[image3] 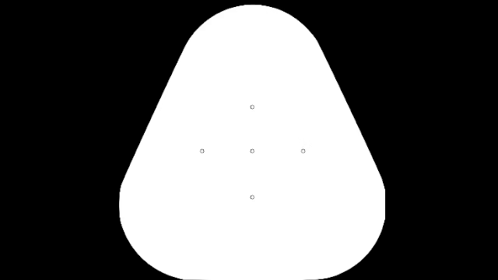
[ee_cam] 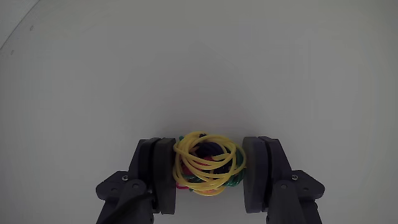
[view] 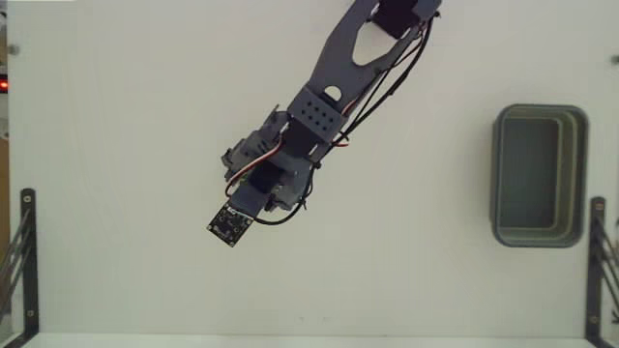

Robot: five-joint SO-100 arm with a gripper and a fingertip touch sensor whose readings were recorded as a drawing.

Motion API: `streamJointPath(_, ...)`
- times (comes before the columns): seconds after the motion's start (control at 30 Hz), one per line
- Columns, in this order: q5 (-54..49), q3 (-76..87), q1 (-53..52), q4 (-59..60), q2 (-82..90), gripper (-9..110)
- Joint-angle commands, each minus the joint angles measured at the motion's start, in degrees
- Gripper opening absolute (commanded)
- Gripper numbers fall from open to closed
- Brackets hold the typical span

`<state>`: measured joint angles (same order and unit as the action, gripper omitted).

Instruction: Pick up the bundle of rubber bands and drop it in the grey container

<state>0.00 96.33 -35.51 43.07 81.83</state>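
In the wrist view the bundle of rubber bands (ee_cam: 208,165), mostly yellow loops with green and red beneath, sits between the two dark fingers of my gripper (ee_cam: 209,174). Both pads press against its sides, so the gripper is shut on it. In the fixed view the arm (view: 319,111) reaches down from the top to the table's middle, and its wrist hides the bundle and the fingertips. The grey container (view: 580,174), a rounded-rectangle bin with a thick rim, stands at the right edge, well away from the arm, and looks empty.
The table is plain white (view: 126,145). Black metal brackets stand at the lower left edge (view: 24,251) and the lower right edge (view: 598,261), the right one just beside the container. A small red light glows at the far left (view: 3,85).
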Motion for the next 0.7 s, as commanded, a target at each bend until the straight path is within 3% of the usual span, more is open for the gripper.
streamJointPath(0.0, 0.00, -0.25, -1.26, -0.85, 2.07, 61)
streamJointPath(0.67, 0.00, -0.25, -1.26, -0.85, 2.07, 57)
